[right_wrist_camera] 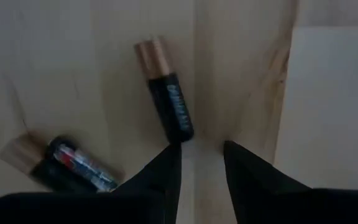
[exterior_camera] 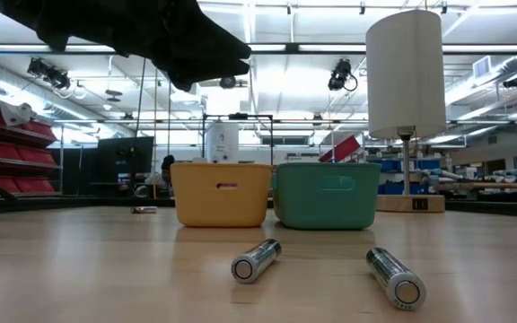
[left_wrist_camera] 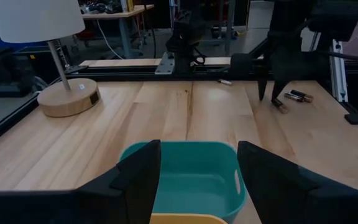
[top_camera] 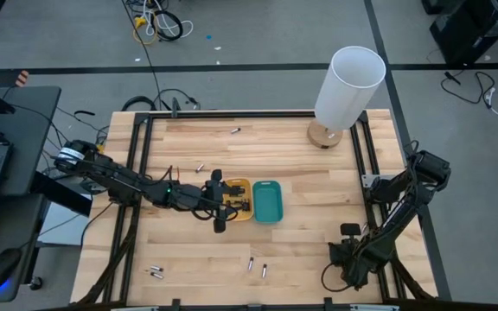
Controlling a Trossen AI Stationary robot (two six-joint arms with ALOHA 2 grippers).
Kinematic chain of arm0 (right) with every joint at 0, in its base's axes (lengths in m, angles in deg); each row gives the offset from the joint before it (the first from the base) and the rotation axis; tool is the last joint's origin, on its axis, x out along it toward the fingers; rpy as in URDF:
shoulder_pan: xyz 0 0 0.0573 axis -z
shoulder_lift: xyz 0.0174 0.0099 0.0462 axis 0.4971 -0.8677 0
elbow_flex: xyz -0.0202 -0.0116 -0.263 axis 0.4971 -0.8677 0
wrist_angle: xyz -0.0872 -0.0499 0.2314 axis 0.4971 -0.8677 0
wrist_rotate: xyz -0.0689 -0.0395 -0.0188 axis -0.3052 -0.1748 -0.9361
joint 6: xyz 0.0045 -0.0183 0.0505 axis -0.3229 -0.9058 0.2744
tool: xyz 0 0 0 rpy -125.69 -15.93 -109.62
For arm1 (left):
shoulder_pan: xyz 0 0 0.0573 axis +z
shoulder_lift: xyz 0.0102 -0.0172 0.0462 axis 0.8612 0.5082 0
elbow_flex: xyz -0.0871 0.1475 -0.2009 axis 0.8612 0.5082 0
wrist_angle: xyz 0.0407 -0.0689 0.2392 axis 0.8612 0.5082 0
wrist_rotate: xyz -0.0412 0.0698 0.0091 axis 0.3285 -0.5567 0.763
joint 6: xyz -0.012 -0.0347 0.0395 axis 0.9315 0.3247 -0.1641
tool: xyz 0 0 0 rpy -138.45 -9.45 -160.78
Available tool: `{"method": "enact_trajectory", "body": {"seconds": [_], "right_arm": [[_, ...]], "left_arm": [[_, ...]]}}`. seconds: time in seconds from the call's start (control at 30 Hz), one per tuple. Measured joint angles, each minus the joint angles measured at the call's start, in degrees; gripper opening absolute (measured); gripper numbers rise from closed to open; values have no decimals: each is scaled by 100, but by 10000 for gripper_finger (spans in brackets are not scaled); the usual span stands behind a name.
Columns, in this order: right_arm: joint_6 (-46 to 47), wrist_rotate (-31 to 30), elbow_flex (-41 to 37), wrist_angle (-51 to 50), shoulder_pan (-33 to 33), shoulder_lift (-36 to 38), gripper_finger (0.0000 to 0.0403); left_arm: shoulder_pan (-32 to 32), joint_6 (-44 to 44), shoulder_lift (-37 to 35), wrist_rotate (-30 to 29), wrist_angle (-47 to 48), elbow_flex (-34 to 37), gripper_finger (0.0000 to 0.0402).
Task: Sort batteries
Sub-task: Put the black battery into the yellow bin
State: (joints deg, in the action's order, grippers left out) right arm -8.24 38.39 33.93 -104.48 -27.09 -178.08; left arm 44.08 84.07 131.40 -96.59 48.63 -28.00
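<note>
Left gripper (top_camera: 220, 206): centre of high view, over yellow tray (top_camera: 239, 199), fingers spread wide, empty. Teal tray (top_camera: 267, 201) touches it on the right. Right gripper (right_wrist_camera: 202, 163): narrow gap, tips at a copper-topped battery (right_wrist_camera: 168, 98). Further batteries (top_camera: 257, 267) lie scattered lower centre, high view.

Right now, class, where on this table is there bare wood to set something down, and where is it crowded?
Bare wood: between the teal tray and the right gripper, and below the lamp. Crowded: around the yellow tray under the left gripper, and near the front-edge batteries.
</note>
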Motion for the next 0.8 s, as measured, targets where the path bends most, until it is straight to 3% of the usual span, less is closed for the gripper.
{"method": "enact_trajectory", "body": {"seconds": [0.33,0.67,0.8], "right_arm": [[250,-164,2,36,2,7,125],[196,-428,2,-359,2,7,240],[-136,-920,3,125,77,9,257]], "left_arm": [[2,8,0,0,-20,0,228],[2,13,0,-2,-20,0,228],[2,26,0,-2,-25,0,228]]}}
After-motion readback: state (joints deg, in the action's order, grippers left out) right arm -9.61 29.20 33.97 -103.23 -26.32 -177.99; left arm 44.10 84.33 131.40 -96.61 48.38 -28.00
